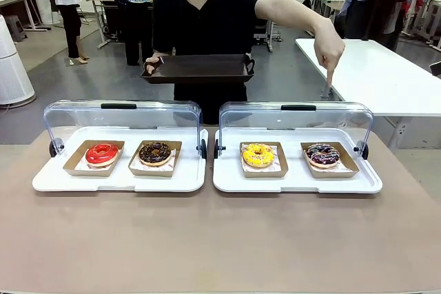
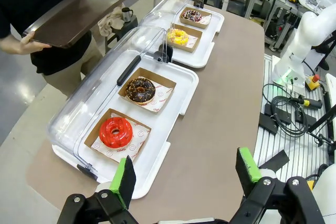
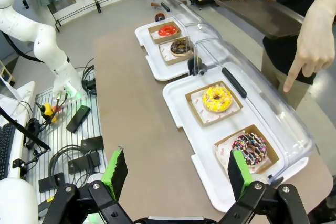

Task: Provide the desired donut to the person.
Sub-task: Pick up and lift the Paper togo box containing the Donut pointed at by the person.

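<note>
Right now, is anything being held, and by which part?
The left hand and right hand are open and hold nothing. One hand of the person holds the dark tray by one end.

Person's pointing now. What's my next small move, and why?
Probably start the open right gripper toward the sprinkled donut: the person's hand points down toward it, its clear cover is raised, and it lies on the right arm's side.
</note>
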Available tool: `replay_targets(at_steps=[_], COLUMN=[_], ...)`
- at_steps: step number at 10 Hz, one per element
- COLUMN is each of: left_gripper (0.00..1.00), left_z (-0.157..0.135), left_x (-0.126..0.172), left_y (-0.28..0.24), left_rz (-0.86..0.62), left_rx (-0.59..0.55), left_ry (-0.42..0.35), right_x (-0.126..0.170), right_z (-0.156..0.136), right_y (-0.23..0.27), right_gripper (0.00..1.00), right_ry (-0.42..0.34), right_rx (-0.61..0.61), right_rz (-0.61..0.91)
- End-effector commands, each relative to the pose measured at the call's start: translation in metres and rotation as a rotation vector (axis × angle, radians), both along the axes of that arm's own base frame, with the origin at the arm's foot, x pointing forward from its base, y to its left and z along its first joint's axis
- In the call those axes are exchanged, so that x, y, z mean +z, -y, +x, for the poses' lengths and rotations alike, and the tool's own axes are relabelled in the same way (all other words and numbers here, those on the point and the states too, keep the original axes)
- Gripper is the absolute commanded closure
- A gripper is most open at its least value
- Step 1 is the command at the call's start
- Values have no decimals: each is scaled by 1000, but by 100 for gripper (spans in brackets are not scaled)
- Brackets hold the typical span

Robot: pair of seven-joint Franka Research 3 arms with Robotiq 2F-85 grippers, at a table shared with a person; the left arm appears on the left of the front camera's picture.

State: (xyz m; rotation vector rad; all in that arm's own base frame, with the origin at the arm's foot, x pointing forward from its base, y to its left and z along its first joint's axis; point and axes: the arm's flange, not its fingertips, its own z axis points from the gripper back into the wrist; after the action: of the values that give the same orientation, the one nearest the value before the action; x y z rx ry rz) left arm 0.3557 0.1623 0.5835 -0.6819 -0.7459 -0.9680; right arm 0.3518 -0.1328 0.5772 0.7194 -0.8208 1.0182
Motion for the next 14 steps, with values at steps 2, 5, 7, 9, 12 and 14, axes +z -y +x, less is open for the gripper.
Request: replay_targets(at_steps=[2,5,7,9,12,14], left_gripper=[0,0,0,0,0,0], left_z=[0,0,0,0,0,0], left_x=[1,1,1,1,1,1], left_y=[-1,-1,-1,-1,-1,-1], left_rz=[-11,-11,-11,-11,-11,-11], left_rx=[-4,-4,-4,-4,-4,-4], left_ry=[9,9,9,9,9,9], right_x=[1,5,-6,-43,-100,-125], right_z=[2,3,17,27,38,46], right_y=[-1,-34,-81,-122,-144,-147], right_gripper=[0,0,0,0,0,0], right_ry=[7,111,148,143,63,60], right_rx=[-3,137,296,475,515,482], right_rz=[10,-393,-684,-849,-907,-898])
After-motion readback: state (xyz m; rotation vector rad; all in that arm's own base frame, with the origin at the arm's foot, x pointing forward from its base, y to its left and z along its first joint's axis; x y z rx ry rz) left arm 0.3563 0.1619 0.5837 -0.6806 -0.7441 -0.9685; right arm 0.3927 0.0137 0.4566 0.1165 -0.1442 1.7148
